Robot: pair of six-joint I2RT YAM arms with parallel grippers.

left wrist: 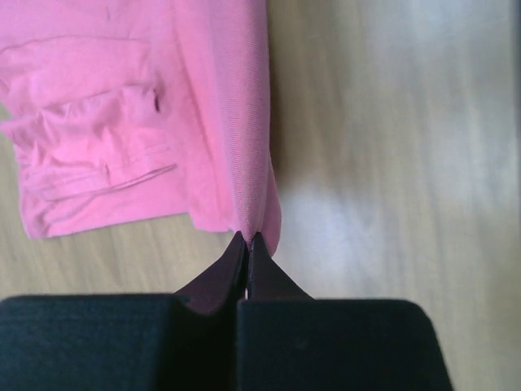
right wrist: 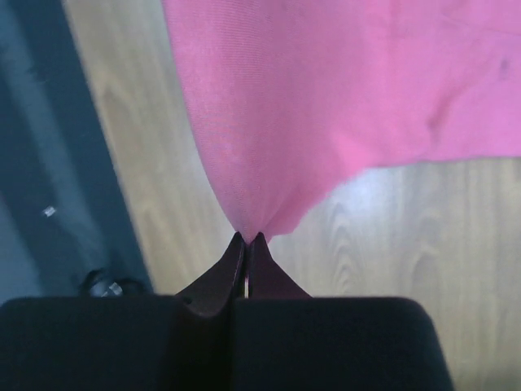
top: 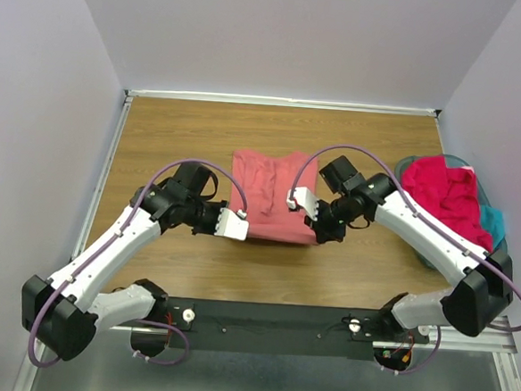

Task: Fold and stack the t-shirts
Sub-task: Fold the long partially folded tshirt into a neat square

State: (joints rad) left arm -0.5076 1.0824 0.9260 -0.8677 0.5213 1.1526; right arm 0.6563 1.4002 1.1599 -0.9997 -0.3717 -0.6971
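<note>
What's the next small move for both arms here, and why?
Probably draw that edge back toward the robot and lay it down. The left gripper and right gripper are each shut on the near edge of the salmon-pink shirt, the rest lying on the table.

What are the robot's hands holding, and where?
The salmon-pink t-shirt. The left hand pinches its near left corner; the right hand pinches its right edge.

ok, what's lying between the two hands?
The salmon-pink t-shirt: its near edge runs from the left hand to the right hand, each shut on the cloth. The top view shows it.
</note>
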